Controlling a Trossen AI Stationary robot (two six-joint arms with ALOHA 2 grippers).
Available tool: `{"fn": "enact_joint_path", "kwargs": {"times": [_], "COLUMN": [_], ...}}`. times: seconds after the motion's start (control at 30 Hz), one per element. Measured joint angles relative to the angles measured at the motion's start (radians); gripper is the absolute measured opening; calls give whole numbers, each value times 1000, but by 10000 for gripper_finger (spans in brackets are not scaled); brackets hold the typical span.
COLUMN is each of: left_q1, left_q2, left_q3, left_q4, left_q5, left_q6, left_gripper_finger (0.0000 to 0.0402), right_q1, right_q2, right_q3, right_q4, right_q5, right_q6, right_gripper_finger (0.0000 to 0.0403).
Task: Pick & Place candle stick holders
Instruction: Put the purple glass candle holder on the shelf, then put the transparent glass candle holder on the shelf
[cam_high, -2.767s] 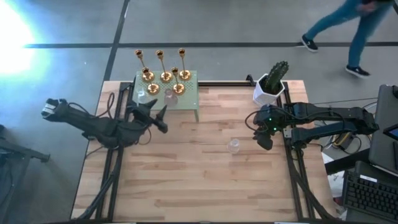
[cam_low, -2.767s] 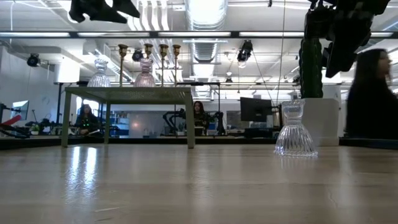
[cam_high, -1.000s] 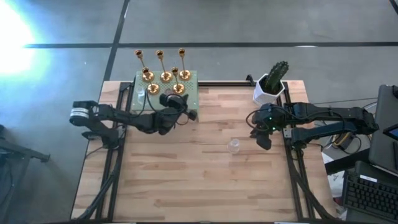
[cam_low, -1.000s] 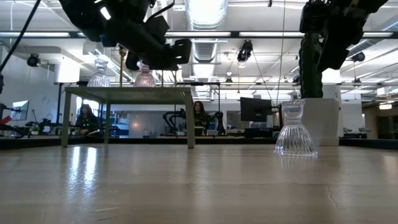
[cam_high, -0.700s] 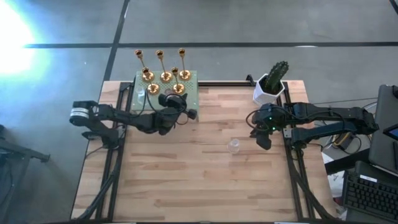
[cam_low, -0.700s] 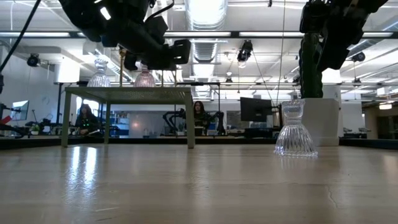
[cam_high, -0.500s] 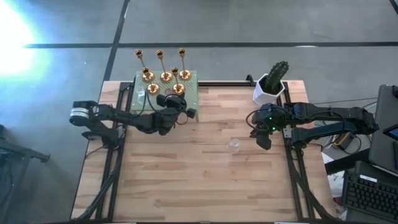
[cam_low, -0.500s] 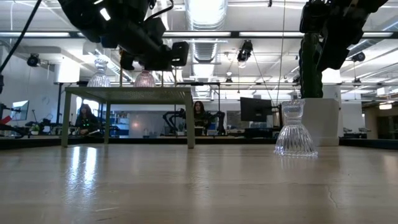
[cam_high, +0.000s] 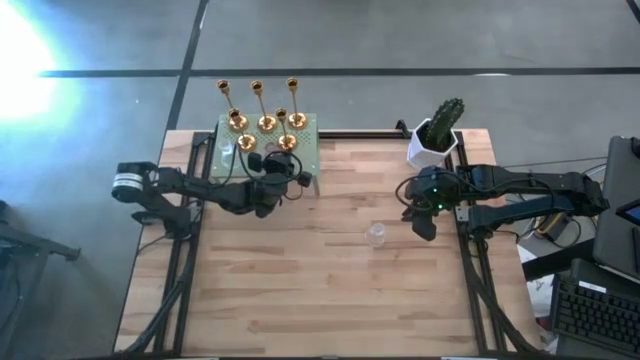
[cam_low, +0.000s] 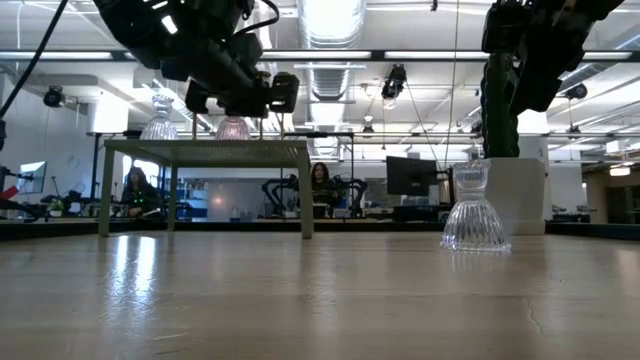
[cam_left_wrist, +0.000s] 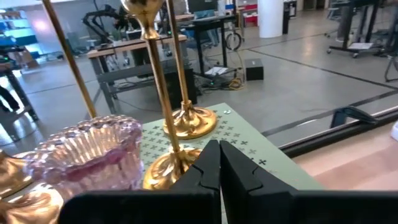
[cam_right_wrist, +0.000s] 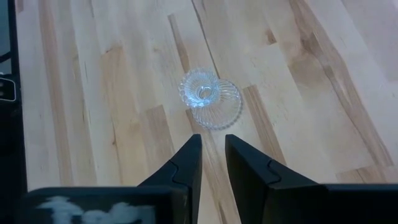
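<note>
Several gold candle stick holders (cam_high: 265, 110) stand on their round bases on a green stand (cam_high: 308, 140) at the table's far left, together with a pinkish glass holder (cam_left_wrist: 87, 149) and a clear one (cam_low: 160, 118). My left gripper (cam_left_wrist: 214, 163) hovers shut above the stand's near right corner (cam_high: 295, 180), beside the nearest gold stem (cam_left_wrist: 163, 93). A clear glass holder (cam_high: 376, 234) rests on its wide foot on the bare wood. My right gripper (cam_right_wrist: 212, 152) hangs above the table to the right of it, open by a narrow gap, with nothing between its fingers.
A white pot with a green cactus (cam_high: 435, 135) stands at the table's far right, behind my right arm. Black frame rails run along both side edges. A keyboard (cam_high: 600, 310) lies off the table's right. Bare wood spreads across the table's middle and near part.
My left gripper has crept a little toward the table's far left, closer to the gold candlesticks on the stand, now shut and above the stand's top.
</note>
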Motion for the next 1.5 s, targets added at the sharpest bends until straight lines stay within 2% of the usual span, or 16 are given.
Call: {"fn": "enact_joint_path", "kwargs": {"times": [0.4, 0.83, 1.17, 1.37, 1.5], "left_q1": [3, 8, 9, 8, 5], "left_q2": [0, -1, -4, -26, -60], "left_q3": [-1, -1, -1, -1, -1], "left_q4": [-50, -86, -91, -95, -91], "left_q5": [-73, -134, -166, -127, -18], "left_q6": [-19, -25, -28, -19, 4], "left_gripper_finger": [1, 0, 0, 1, 3], "right_q1": [0, 0, 0, 0, 0], "right_q2": [0, 0, 0, 0, 0], "right_q3": [1, 1, 1, 1, 1], "right_q4": [0, 0, 0, 0, -1], "right_q5": [-2, -2, -2, -2, -2], "right_q6": [0, 0, 0, -1, -1], "right_gripper_finger": [79, 66, 77, 69, 64]}}
